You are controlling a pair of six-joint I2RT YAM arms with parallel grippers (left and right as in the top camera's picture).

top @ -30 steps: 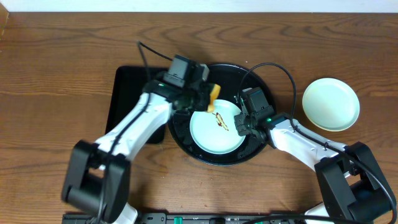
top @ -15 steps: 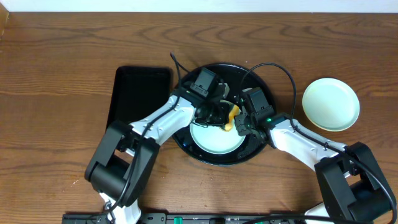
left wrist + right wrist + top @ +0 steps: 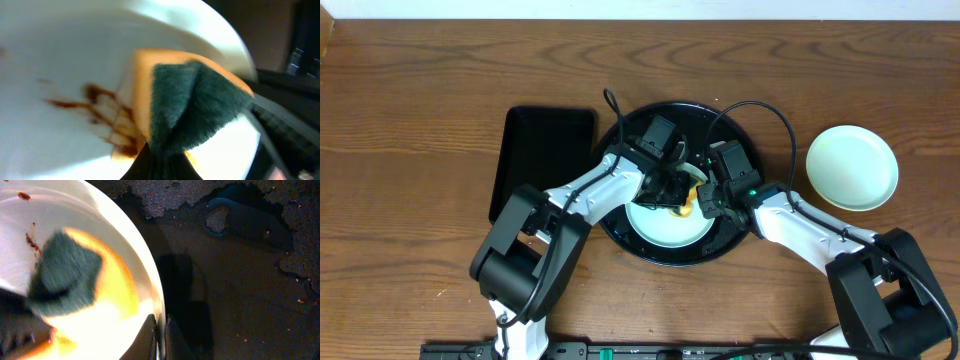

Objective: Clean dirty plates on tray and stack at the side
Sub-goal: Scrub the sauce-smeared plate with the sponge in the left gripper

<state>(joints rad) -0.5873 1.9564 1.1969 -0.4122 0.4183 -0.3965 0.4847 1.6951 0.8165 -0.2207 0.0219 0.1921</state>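
Centre frame: the left gripper (image 3: 672, 192), jaws clamped on a sponge (image 3: 195, 100), presses it to the smeared plate (image 3: 660, 228) in the tray (image 3: 650, 254), while the right gripper (image 3: 161, 326) pinches the rim. The wiping step appears under way; the next move likely calls for a pass across the brown smear (image 3: 100, 97).
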